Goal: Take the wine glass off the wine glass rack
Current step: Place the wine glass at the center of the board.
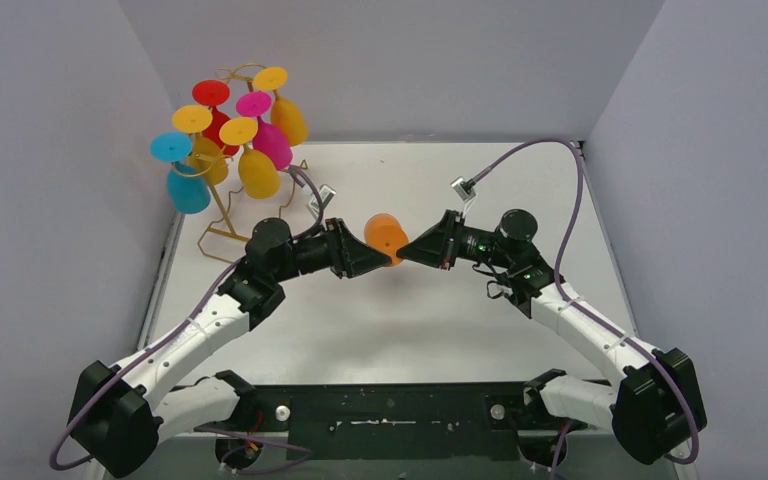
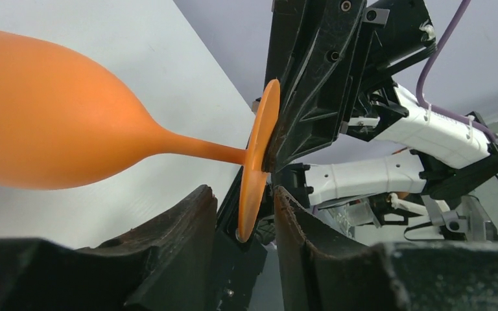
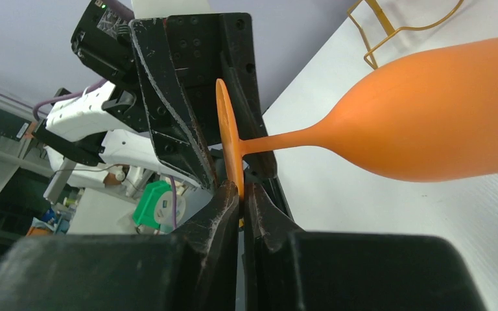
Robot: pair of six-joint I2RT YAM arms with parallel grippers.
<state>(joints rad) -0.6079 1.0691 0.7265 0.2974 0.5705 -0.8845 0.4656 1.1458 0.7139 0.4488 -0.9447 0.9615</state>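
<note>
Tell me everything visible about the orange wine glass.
The orange wine glass looks like opaque, matte plastic, with a rounded bowl, thin stem and flat round foot. It is held upside down above the middle of the table. The right gripper pinches the foot's rim; the left gripper stands open around the foot.

From above, the orange glass [image 1: 386, 236] shows its foot and part of its bowl; the stem is hidden beneath the foot. The bowl is cut off at the left wrist view's left edge and the right wrist view's right edge, where only a corner of the gold rack [image 3: 380, 19] shows.
</note>
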